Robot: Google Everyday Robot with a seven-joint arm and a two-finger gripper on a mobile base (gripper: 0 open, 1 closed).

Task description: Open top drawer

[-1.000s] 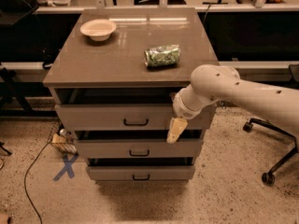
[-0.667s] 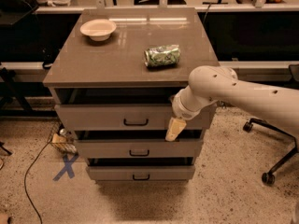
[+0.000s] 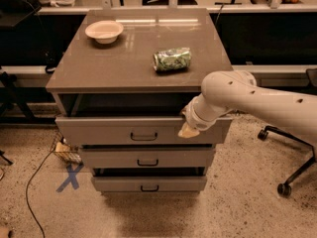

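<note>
The top drawer (image 3: pixel 99 131) is the widest grey drawer, just under the cabinet top, with a small black bar handle (image 3: pixel 143 137) at its centre. It stands pulled out a little, with a dark gap above it. My gripper (image 3: pixel 187 129) is at the end of the white arm, against the upper right part of the drawer front, to the right of the handle. Only a tan fingertip (image 3: pixel 188 131) shows below the wrist.
Two narrower grey drawers (image 3: pixel 147 157) (image 3: pixel 148 183) sit below. On the cabinet top (image 3: pixel 99 63) lie a white bowl (image 3: pixel 104 31) and a green can on its side (image 3: pixel 172 59). An office chair base (image 3: pixel 290 175) stands at right. A blue X (image 3: pixel 70 177) marks the floor.
My gripper has moved slightly and is now against the top drawer front's upper right part. The drawer has come out a little further.
</note>
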